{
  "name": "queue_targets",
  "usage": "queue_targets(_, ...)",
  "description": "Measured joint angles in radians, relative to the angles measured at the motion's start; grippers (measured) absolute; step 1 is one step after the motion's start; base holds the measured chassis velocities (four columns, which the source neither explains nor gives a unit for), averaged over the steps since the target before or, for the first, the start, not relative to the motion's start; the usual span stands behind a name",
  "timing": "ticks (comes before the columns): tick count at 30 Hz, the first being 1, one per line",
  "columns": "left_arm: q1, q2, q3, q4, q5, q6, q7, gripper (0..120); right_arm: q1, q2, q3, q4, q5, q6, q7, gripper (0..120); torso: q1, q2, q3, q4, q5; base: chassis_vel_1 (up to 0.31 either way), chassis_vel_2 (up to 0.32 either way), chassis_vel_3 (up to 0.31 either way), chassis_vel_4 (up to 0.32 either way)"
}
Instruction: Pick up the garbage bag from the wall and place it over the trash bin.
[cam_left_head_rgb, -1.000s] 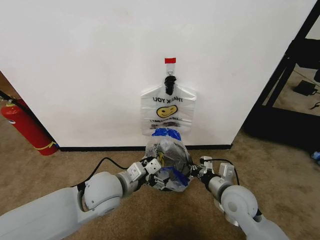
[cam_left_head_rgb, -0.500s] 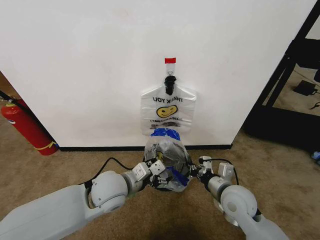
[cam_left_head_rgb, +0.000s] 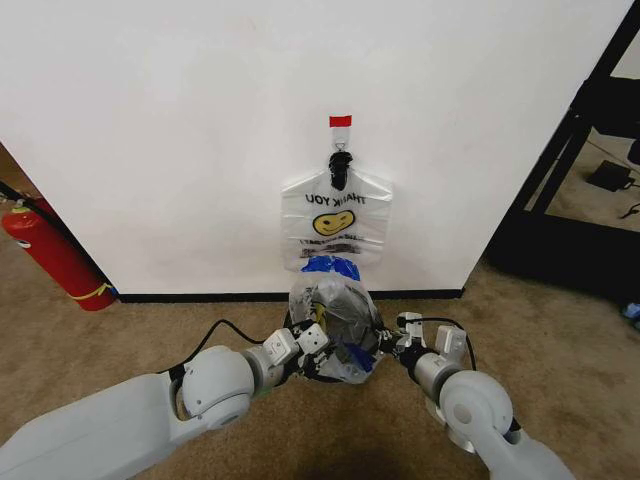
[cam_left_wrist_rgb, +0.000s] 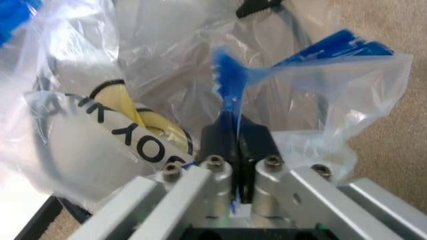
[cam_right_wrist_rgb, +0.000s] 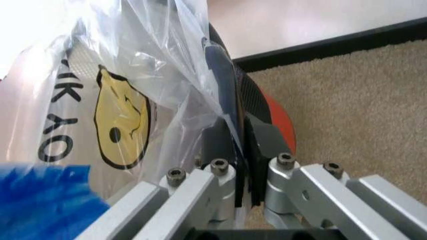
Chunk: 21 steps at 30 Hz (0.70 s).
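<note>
Even, bright indoor light, soft shadows; wrist views blurred close up, blown-out white at corners.

A red fire extinguisher leans at the carpet's left edge, against the wall's foot. A black rack stands at the right edge, a small black box under it.

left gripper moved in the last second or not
Yes. The left gripper has dropped lower, farther from the baseboard, and is only now closing on the garbage bag's edge.
</note>
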Motion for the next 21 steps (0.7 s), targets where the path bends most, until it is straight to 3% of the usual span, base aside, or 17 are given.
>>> queue_targets(12, 0.142, 0.045, -0.08, -0.06, 0.058, -0.055, -0.01, 0, -0.018, 0.065, 0.023, 0.0, 0.038, 0.0, 0.036, 0, 0.0, 0.0, 0.0, -0.0001, -0.0001, 0.0, 0.0, 0.0, 0.0)
queue_targets(21, 0.342, 0.067, -0.162, -0.065, 0.196, -0.158, 0.022, 0, -0.041, 0.127, 0.05, 0.016, 0.119, -0.006, 0.092, 0, 0.0, 0.0, 0.0, 0.0, -0.0001, 0.0, 0.0, 0.0, 0.0)
